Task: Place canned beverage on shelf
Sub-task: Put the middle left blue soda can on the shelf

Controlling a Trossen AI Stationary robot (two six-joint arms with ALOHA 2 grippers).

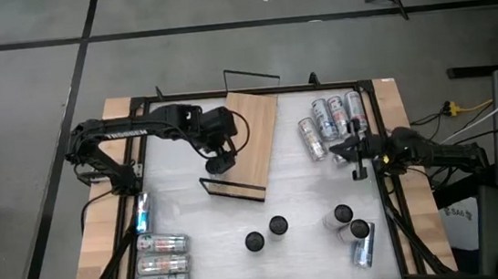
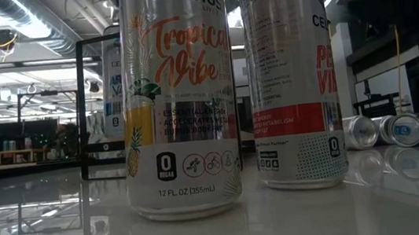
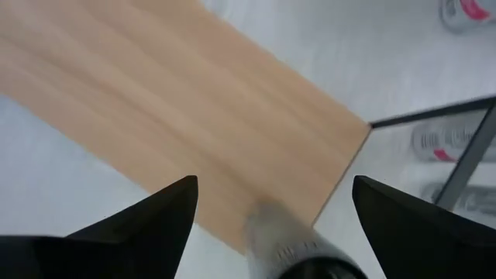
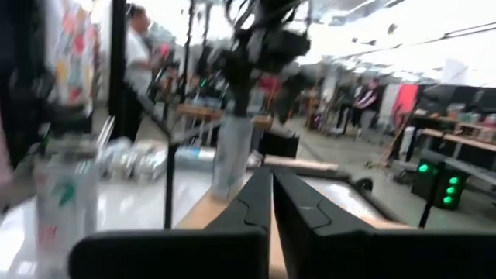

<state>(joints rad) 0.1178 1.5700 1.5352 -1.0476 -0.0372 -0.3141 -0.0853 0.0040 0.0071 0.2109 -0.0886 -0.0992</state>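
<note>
While the left claw (image 1: 218, 163) hangs over the shelf's (image 1: 247, 140) near-left edge, a can (image 3: 298, 246) sits between its wide-apart fingers (image 3: 155, 221), upright, right above the wood. That board lies mid-desk, toward the far edge. Over by the desk's right edge, the right claw (image 1: 358, 156) sits pinched closed on nothing.
</note>
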